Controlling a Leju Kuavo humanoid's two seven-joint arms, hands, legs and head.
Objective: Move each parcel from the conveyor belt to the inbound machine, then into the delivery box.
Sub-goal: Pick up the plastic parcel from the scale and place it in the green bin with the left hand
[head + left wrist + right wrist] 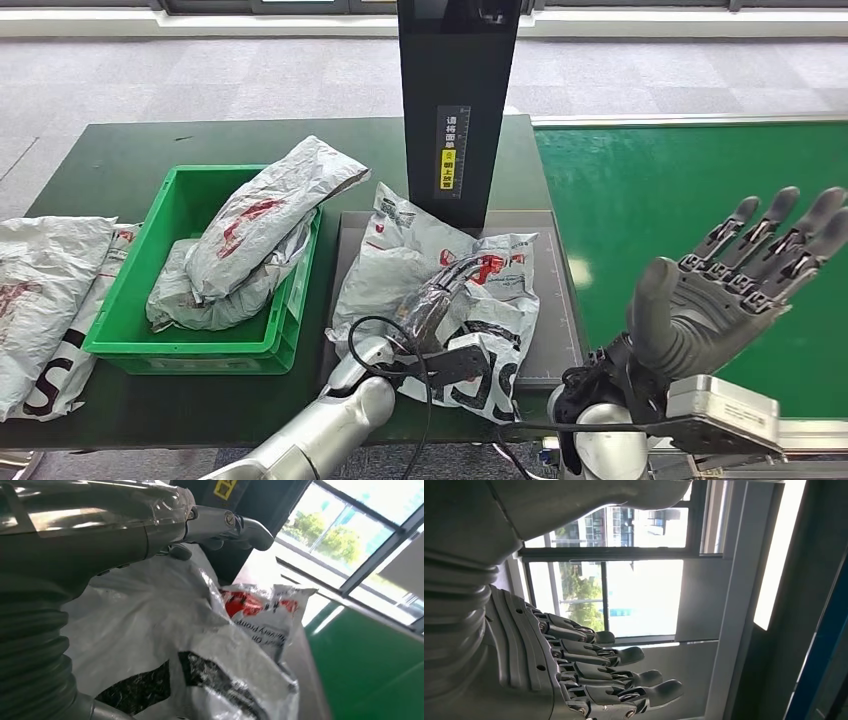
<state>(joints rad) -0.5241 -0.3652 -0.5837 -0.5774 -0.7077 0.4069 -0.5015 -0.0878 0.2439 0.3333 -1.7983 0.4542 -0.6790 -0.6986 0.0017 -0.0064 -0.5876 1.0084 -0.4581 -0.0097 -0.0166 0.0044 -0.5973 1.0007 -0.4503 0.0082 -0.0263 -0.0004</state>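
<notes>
1. A grey parcel (440, 300) with red and black print lies crumpled on the dark grey plate of the inbound machine (557, 300), at the foot of the machine's black upright column (457, 100)
2. The left hand (432, 305) lies on top of this parcel; in the left wrist view its fingers (245, 527) reach over the creased plastic, but whether they are clamped on it cannot be told
3. The right hand (735, 285) is raised over the green conveyor belt (650, 200), upright, fingers (624, 677) apart and stretched out, holding nothing
4. The green delivery box (150, 290) stands on the dark green counter (110, 150), just left of the machine's plate, with two grey parcels (255, 235) stacked inside
5. More grey parcels (45, 300) lie on the counter to the left of the box, one touching its side
</notes>
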